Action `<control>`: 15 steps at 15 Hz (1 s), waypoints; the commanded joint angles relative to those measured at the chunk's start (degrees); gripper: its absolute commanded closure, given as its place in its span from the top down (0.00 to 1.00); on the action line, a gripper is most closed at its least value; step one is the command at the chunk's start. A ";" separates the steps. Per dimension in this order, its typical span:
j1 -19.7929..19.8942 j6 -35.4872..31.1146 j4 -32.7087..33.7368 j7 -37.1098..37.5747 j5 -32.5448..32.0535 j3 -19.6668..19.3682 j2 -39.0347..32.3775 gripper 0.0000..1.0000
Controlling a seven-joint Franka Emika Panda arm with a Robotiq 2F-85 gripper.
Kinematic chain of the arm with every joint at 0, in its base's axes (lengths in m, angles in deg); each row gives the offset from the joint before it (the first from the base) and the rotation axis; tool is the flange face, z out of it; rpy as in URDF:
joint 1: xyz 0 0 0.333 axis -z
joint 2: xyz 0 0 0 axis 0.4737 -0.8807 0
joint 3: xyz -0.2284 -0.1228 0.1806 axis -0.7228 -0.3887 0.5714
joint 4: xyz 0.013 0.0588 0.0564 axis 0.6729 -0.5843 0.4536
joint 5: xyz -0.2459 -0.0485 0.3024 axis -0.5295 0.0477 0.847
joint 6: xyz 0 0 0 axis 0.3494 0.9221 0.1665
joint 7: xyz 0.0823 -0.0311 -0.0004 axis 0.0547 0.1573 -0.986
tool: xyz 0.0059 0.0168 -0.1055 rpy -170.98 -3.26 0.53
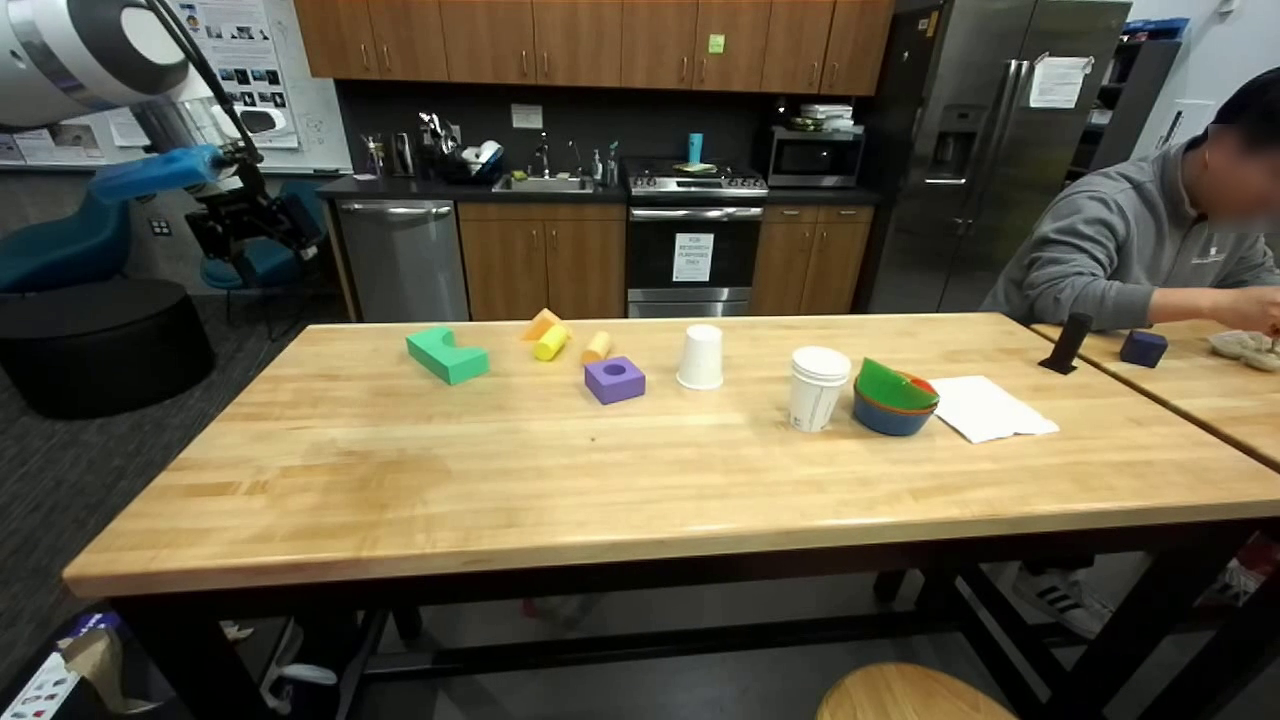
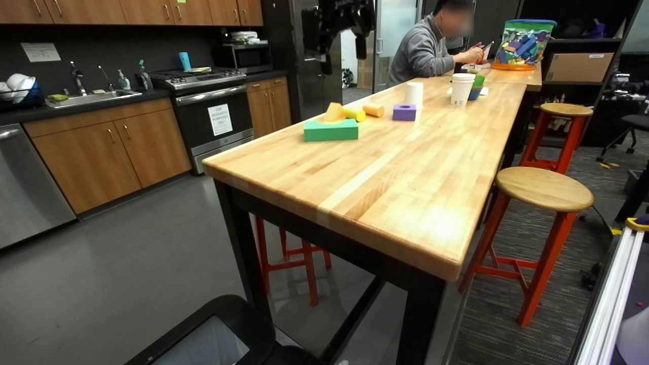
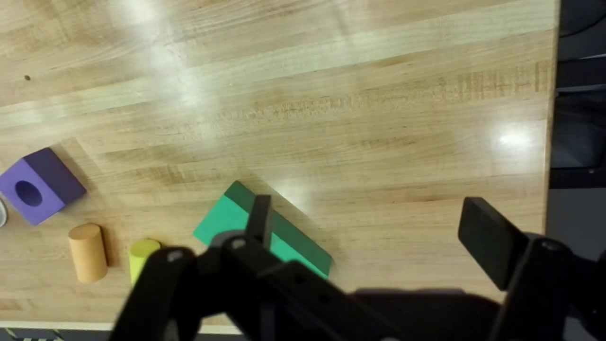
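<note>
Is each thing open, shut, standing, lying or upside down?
Gripper: open, empty
Lone cup: upside down
Stacked cups: upright
Blue bowl: upright
Green bowl: tilted
Green block: lying flat
Purple block: hole up
Yellow cylinder: lying down
Orange cylinder: lying down
Oven: shut
Dishwasher: shut
Fridge: shut
Microwave: shut

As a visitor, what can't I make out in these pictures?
Green block: wrist view, partly behind the fingers.
Yellow cylinder: wrist view, one end behind them too.
White cup: wrist view, cut off by left edge.
Person's face: blurred in both exterior views.
Poster print: too small in an exterior view.
</note>
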 commanded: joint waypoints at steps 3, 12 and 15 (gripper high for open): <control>-0.71 5.05 6.45 0.47 0.44 0.25 -1.17 1.00; -0.68 6.85 12.54 -2.00 1.56 -0.33 -4.83 1.00; -0.55 7.22 14.16 -2.38 2.35 -0.83 -6.94 1.00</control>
